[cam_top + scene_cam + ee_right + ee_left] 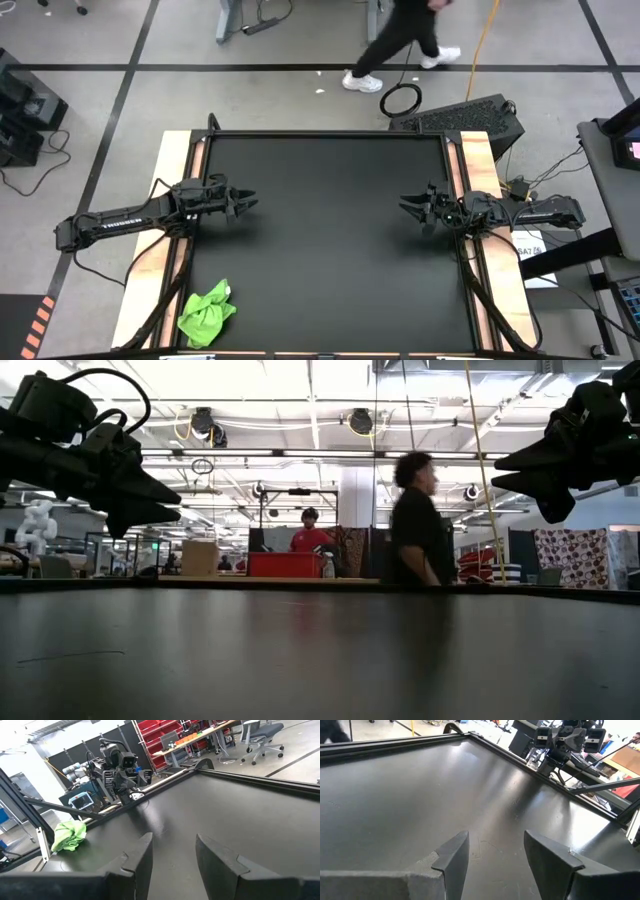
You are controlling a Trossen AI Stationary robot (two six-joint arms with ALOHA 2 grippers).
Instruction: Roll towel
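Towel (206,314) lies crumpled at lower left of the high view, on the black table (330,250) near its front-left corner, well apart from both arms; left gripper (248,203) hovers mid-left over the table, fingers parted, nothing btwn them; right gripper (406,207) mid-right, same, empty, pointing at the left one; beyond the table's far edge a person (400,40) walks at top centre.

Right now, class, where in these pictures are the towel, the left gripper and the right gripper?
towel (206,315), high view, middle of the crumpled green cloth.
left gripper (250,203), high view, between its open fingertips.
right gripper (405,206), high view, between its open fingertips.
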